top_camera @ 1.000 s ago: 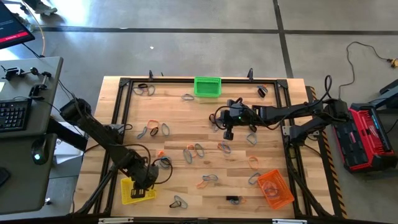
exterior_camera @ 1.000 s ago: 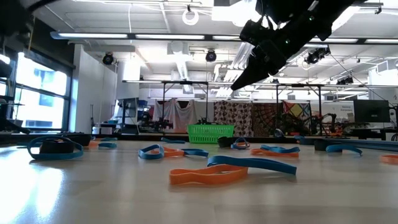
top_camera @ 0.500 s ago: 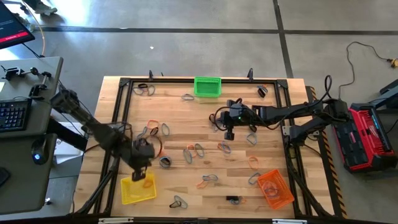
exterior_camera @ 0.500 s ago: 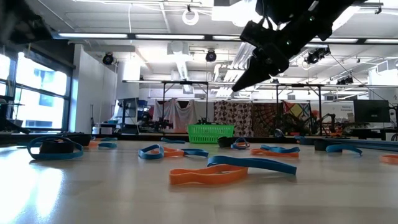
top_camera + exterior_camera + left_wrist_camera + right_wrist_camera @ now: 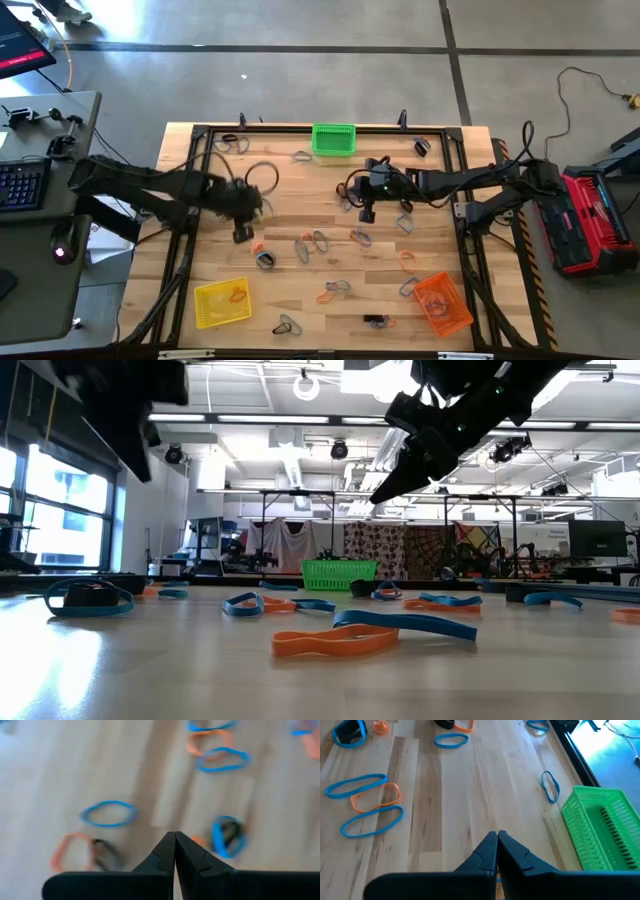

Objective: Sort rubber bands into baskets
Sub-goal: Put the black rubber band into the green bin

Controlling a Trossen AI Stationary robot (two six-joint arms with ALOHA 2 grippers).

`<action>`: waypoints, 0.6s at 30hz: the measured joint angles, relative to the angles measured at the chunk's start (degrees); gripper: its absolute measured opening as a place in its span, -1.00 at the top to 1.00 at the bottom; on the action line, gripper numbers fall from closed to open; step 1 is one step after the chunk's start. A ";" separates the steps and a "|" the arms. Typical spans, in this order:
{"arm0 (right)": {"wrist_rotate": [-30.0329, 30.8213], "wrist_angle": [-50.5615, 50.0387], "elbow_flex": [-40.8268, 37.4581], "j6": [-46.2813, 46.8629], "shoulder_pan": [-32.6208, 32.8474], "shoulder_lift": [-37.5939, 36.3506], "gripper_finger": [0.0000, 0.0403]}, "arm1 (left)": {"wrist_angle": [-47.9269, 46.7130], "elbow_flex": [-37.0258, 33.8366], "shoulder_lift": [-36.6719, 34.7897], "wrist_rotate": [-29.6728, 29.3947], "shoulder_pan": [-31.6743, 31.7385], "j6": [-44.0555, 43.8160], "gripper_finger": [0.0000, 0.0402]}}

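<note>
Several orange, blue and black rubber bands (image 5: 318,240) lie flat and scattered over the wooden table. The yellow basket (image 5: 208,308) stands near the front left, with an orange band (image 5: 235,293) lying inside it. At the far edge is the green basket (image 5: 333,138), and at the front right the orange basket (image 5: 443,303). My left gripper (image 5: 243,235) hangs shut and empty above the table's left half, over a blue band (image 5: 108,813). My right gripper (image 5: 367,215) hangs shut and empty above the middle, pointing toward the table's left side.
A black metal frame (image 5: 195,180) runs around the tabletop. A small black object (image 5: 374,320) lies near the front edge. Bare wood shows between the bands (image 5: 450,740). Left of the table stands a desk with a keyboard (image 5: 22,185); a red case (image 5: 590,215) sits at the right.
My left gripper has risen from over the yellow basket and swung toward the table's far edge and middle, turning as it went. The yellow basket, covered by the gripper a second ago, now shows an orange band inside. My right arm has kept still.
</note>
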 joint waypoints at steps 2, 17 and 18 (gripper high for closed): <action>0.01 0.02 0.00 1.01 0.00 -0.01 1.00 | -0.43 0.00 0.00 0.13 5.10 4.08 1.00; 0.17 0.05 0.00 1.37 0.00 -0.01 1.00 | 5.34 0.01 7.03 2.23 43.89 27.28 1.00; 0.17 0.07 0.00 1.37 0.00 -0.01 1.00 | 5.83 0.10 8.24 2.58 45.77 28.26 1.00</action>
